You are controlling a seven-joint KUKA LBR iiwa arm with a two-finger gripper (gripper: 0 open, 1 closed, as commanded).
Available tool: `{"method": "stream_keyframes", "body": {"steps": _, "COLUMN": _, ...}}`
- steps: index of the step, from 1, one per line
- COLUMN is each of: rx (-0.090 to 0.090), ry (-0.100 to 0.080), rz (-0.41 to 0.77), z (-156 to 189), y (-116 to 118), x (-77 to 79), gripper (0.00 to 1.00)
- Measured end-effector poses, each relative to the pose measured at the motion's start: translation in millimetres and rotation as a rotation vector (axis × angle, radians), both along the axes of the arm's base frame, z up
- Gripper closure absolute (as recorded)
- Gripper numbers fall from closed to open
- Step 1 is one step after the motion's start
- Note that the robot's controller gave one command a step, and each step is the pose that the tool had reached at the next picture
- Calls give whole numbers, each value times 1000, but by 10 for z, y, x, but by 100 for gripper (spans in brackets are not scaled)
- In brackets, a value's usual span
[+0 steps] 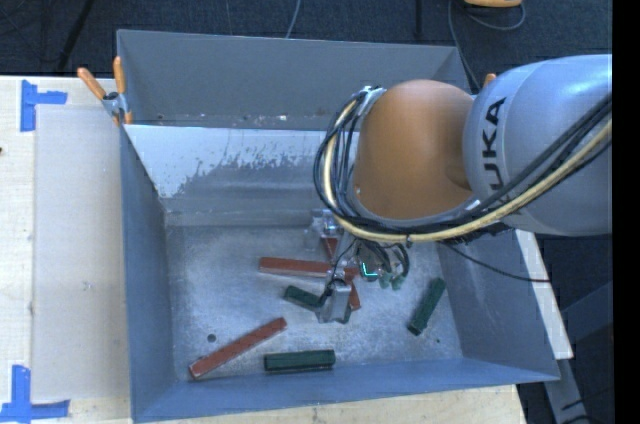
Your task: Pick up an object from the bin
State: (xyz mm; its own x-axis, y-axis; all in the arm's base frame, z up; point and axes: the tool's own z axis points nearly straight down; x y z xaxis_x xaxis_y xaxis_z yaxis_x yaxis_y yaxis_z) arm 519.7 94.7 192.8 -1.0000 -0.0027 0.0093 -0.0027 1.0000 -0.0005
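Observation:
My gripper reaches down to the bin floor near the middle, below the orange cover. Its fingertips sit over the right end of a reddish-brown flat stick and a short dark green block lying just beneath that stick. The fingers appear close together, but whether they grip either piece is hidden by the gripper body. A small reddish piece shows right beside the fingertips.
A longer reddish-brown stick lies diagonally at the front left. A dark green bar rests near the front wall, and another dark green bar lies tilted at the right. The arm and its cables cover the bin's right rear.

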Motion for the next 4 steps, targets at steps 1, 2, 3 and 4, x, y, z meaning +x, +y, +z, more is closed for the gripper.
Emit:
{"method": "stream_keyframes", "body": {"steps": 1, "rx": -2, "ry": -3, "rz": -292, "z": -1261, "y": -337, "x": 245, "gripper": 0}}
{"method": "stream_keyframes", "body": {"steps": 2, "rx": 0, "ry": -8, "rz": -294, "z": -1263, "y": -334, "x": 246, "gripper": 0}}
{"method": "stream_keyframes", "body": {"steps": 3, "rx": 0, "ry": -8, "rz": -296, "z": -1263, "y": -331, "x": 248, "gripper": 0}}
{"method": "stream_keyframes", "body": {"steps": 4, "rx": 0, "ry": -9, "rz": -300, "z": -1264, "y": -329, "x": 248, "gripper": 0}}
